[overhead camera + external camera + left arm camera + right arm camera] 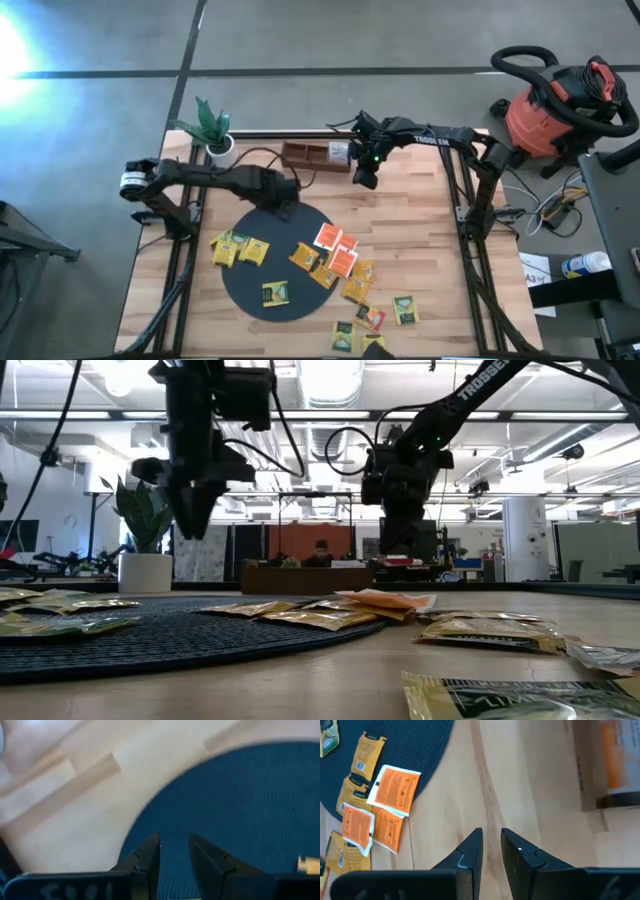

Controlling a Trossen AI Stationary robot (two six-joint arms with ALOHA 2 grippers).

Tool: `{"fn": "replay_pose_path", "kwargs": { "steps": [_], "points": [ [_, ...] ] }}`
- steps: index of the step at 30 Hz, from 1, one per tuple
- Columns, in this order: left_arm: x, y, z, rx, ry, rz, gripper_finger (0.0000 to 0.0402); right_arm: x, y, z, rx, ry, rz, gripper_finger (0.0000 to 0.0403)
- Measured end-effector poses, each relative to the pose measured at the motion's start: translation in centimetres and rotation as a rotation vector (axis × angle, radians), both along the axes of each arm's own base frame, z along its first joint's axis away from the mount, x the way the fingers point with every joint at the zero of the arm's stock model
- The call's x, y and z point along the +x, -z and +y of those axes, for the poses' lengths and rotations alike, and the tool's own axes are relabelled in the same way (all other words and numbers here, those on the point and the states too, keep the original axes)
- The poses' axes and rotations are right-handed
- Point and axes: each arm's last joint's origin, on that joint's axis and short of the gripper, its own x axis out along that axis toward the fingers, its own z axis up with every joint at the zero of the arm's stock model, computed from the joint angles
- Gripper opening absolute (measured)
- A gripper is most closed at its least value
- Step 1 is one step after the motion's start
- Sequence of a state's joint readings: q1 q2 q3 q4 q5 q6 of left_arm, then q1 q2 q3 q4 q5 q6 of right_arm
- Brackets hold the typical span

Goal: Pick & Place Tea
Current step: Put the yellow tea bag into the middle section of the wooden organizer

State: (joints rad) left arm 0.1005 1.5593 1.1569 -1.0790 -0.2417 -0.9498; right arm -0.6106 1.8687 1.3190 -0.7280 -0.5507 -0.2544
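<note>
The left arm reaches in from the worktop's left edge, its end effector (287, 208) pointing down, fingers (145, 857) slightly parted and holding nothing. The right arm stretches across the far side; its end effector (364, 178) hangs likewise, narrowly parted, empty.

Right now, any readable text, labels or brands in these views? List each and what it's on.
"TROSSEN": white lettering on the right arm, read in the high view; the low view shows nearly all of it.
Tea packets: printed labels too small to read.
Wooden tray: pale label on it, blurred.
Red shop vacuum: no readable marking.
Nothing else legible.
</note>
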Motion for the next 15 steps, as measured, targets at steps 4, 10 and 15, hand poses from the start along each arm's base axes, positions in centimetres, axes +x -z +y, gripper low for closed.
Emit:
{"fn": "replay_pose_path", "kwargs": {
  "steps": [4, 10, 15],
  "points": [
    [-0.1, -0.1, -1.3, -0.11, 0.036, 0.001, 0.0099, 0.0, -0.2, 0.0, -0.007, 0.0, -0.009, 0.0068],
    [-0.8, -0.1, -3.4, -0.339, 0.083, 0.068, 0.0099, 0.0, -0.2, 0.0, -0.014, -0.01, -0.015, 0.0068],
    [-1.1, -0.1, -4.5, -0.275, 0.063, 0.097, 0.0099, 0.1, -0.2, -0.1, -0.018, -0.012, -0.019, 0.0068]
  ]
}}
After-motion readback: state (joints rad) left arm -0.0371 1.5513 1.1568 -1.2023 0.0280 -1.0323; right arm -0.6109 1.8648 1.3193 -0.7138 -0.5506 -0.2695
